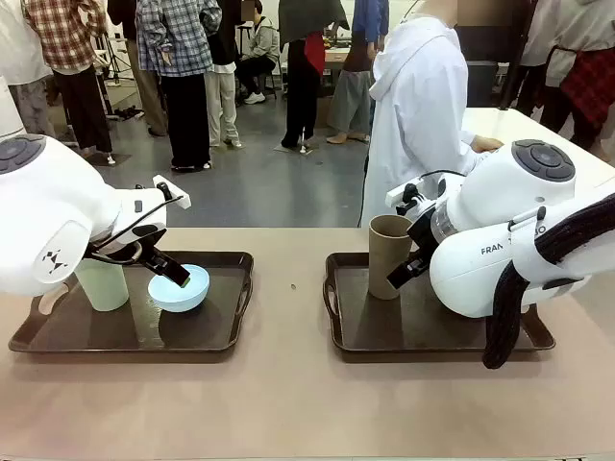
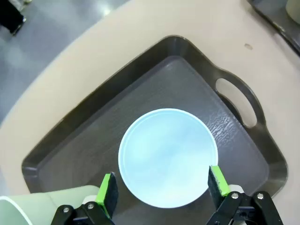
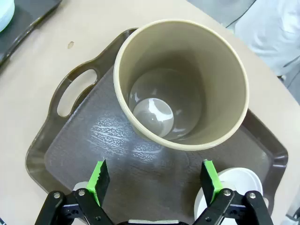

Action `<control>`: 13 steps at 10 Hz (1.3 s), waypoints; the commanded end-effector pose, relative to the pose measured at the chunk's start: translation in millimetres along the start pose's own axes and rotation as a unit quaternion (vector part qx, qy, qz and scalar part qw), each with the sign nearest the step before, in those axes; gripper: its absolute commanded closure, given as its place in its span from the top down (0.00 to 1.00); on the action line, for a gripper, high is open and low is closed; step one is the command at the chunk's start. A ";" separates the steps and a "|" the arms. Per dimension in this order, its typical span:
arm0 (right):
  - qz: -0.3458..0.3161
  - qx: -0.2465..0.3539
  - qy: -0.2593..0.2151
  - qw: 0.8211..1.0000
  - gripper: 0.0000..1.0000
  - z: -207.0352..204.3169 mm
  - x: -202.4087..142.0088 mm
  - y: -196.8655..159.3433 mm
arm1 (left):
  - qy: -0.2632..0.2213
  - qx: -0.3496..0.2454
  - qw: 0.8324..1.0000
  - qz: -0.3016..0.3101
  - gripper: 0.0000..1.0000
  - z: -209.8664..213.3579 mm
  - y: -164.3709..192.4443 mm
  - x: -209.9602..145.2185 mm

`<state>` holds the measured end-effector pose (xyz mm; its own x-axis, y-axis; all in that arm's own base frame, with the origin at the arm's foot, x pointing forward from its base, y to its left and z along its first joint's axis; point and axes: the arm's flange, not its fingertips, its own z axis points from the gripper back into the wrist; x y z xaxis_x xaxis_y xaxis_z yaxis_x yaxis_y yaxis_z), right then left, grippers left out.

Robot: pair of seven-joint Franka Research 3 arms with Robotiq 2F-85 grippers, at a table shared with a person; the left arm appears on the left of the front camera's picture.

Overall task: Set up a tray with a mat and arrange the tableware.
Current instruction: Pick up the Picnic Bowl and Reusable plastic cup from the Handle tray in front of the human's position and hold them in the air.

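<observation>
You had the left fingers (image 2: 108, 190) spread wide above the left tray (image 2: 234, 140), one green pad on either side of the light blue bowl (image 2: 166, 157). The bowl sat on the tray floor straight ahead of them, just right of the pale green tumbler (image 1: 101, 285). It was round, so I'd judge no wrist turn was needed, only a straight descent to bring the pads astride its rim.

Across a strip of tabletop (image 1: 288, 403), on the right tray (image 3: 117, 154), the brown tumbler (image 3: 180, 84) stood upright in the far left part. Its long axis was vertical and its open mouth faced straight up; the right fingers (image 3: 99, 180) were also spread and held nothing. The tumbler lay ahead of those pads, not between them, and the whitish bowl (image 3: 236, 180) sat close by one pad. Each arm was nearer its own tray's ware.
</observation>
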<state>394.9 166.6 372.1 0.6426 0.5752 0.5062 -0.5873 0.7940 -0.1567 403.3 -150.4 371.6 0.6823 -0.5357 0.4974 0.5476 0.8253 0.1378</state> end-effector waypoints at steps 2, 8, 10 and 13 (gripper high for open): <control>0.000 0.000 0.000 1.000 1.00 0.0 0.0 0.0 | 0.000 0.000 1.000 0.000 1.00 0.0 -0.1 0.0; 0.000 0.000 0.000 1.000 1.00 0.0 0.0 0.0 | 0.000 0.000 1.000 0.000 1.00 0.0 -0.1 0.0; 0.000 0.000 0.000 1.000 1.00 0.0 0.0 0.0 | 0.000 0.000 1.000 0.000 1.00 0.0 -0.1 0.0; -0.011 -0.001 0.009 1.000 1.00 20.6 -6.0 15.0 | -0.006 -0.018 0.999 -0.027 1.00 39.9 -23.7 -12.7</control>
<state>393.4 168.3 375.1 0.6459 0.5724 0.5051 -0.5854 0.7961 -0.1537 400.1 -156.2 378.2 0.6707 -0.5486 0.4991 0.5613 0.8153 0.1418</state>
